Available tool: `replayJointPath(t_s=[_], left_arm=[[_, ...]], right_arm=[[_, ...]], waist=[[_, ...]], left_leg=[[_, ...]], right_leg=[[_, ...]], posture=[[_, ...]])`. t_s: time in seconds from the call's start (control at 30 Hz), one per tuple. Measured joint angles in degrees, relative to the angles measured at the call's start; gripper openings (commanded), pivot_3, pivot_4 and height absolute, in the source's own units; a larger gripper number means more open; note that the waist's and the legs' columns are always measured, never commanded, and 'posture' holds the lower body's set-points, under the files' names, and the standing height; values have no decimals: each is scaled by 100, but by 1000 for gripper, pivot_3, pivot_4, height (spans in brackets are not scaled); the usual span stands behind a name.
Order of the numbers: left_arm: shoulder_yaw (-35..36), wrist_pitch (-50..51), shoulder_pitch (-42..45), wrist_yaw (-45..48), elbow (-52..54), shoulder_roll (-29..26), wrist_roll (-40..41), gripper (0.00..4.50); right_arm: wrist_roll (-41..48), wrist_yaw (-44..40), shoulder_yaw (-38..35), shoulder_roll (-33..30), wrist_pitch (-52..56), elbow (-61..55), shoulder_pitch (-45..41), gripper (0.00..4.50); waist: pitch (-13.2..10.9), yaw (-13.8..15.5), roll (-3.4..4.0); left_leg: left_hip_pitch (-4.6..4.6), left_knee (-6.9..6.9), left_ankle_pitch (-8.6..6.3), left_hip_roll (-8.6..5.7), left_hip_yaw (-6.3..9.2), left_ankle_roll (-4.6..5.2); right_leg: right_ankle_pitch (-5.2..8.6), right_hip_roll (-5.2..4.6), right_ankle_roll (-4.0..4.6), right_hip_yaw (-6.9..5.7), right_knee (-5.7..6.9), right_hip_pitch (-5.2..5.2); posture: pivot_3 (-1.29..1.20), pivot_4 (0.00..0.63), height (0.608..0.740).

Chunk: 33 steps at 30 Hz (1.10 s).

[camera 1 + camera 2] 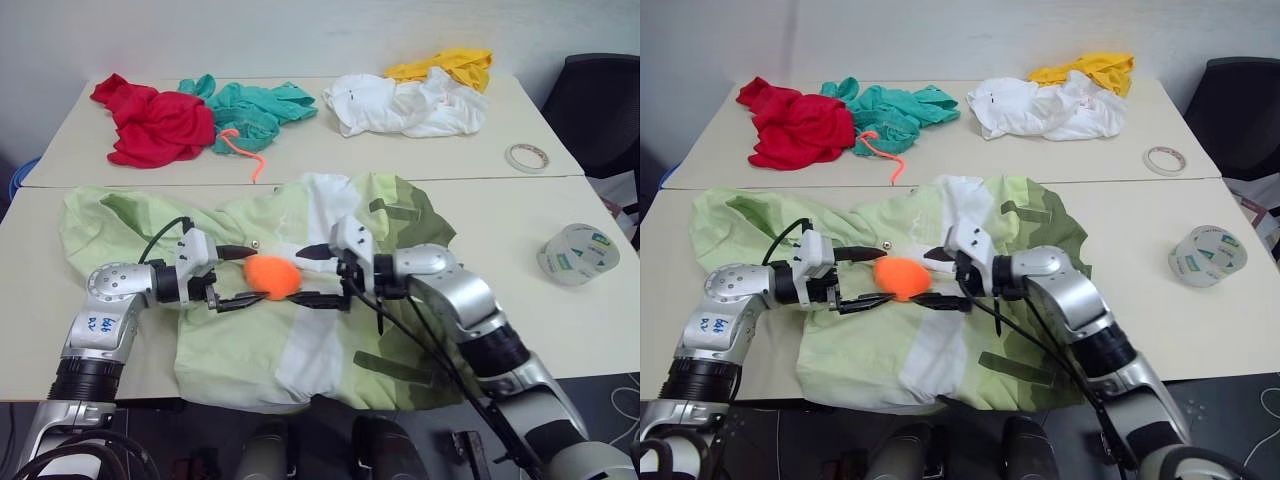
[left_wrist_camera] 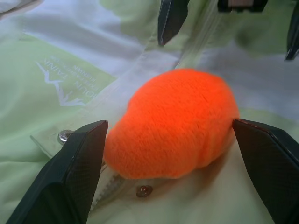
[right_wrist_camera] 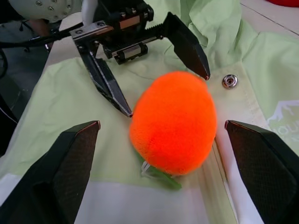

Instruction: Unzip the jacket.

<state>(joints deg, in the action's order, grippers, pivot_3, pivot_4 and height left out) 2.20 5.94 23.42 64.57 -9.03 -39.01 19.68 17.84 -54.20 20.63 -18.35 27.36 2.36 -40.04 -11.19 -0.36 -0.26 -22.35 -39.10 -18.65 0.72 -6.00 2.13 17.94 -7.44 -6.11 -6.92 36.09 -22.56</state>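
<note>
Jacket: large thin pale green, white and olive jacket (image 1: 250, 340) spread flat at table's 6 o'clock edge.
Pompom: fuzzy orange ball (image 1: 272, 276) on jacket's zipper line.
Left gripper (image 1: 237, 277): wide open, empty, at pompom's 9 o'clock.
Right gripper (image 1: 318, 275): wide open, empty, at 3 o'clock.

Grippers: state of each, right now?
Left gripper: open, holding nothing, fingers either side of the orange pom-pom.
Right gripper: open, holding nothing, facing the same pom-pom over the jacket.
</note>
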Motion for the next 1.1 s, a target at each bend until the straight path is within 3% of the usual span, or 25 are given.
replayJointPath(t_s=[0.23, 0.3, 0.47, 0.63, 0.73, 0.9, 1.1], left_arm=[[408, 92, -49, 251, 80, -578, 142, 4465], [502, -13, -47, 385, -99, -758, 132, 4500], [433, -527, 50, 523, -864, -809, -160, 4500], [38, -1112, 684, 516, -1788, -347, -583, 4500], [-130, -1502, 1166, 229, -2525, 18, -905, 4500], [-177, -1784, 1513, -150, -3406, 278, -1177, 4500], [-168, -1753, 1514, -125, -3645, 293, -1170, 4500]], right_arm=[[-534, 230, 189, 632, -256, 870, -251, 4500], [-639, 223, 192, 705, -309, 1022, -251, 4120], [-685, 49, 184, 799, -527, 1138, -249, 2512], [-640, -185, 92, 696, -698, 1042, -183, 733], [-543, -265, -214, 450, -785, 823, -43, 36], [-67, -537, -871, -149, -819, 152, 488, 7], [311, -288, -1809, -932, -411, -330, 1157, 7]], waist=[[0, -135, 0], [0, -144, 0], [0, -129, 0], [1, -111, -2], [3, -114, -5], [4, -124, -7], [6, -117, -9]], left_leg=[[1, 4, 0, 4, 4, -3], [1, 5, 0, 2, 3, -3], [0, 4, 0, 0, 5, -2], [-3, 0, 1, -10, 8, 1], [-4, 0, 1, -13, 9, 2], [-3, 3, 1, -10, 7, 2], [17, 0, 2, -9, 0, 4]], right_leg=[[0, 1, 0, -2, 3, -2], [0, 3, 0, -2, 3, -2], [0, 5, 0, -5, 5, -2], [0, 2, 0, -9, 13, -3], [0, 0, 0, -14, 13, -3], [0, -2, 0, -37, 11, -2], [0, -9, 0, -36, 14, 13]], posture=[[0, 150, 740], [0, 150, 740], [0, 150, 740], [0, 150, 740], [0, 150, 740], [0, 150, 740], [0, 150, 740]])
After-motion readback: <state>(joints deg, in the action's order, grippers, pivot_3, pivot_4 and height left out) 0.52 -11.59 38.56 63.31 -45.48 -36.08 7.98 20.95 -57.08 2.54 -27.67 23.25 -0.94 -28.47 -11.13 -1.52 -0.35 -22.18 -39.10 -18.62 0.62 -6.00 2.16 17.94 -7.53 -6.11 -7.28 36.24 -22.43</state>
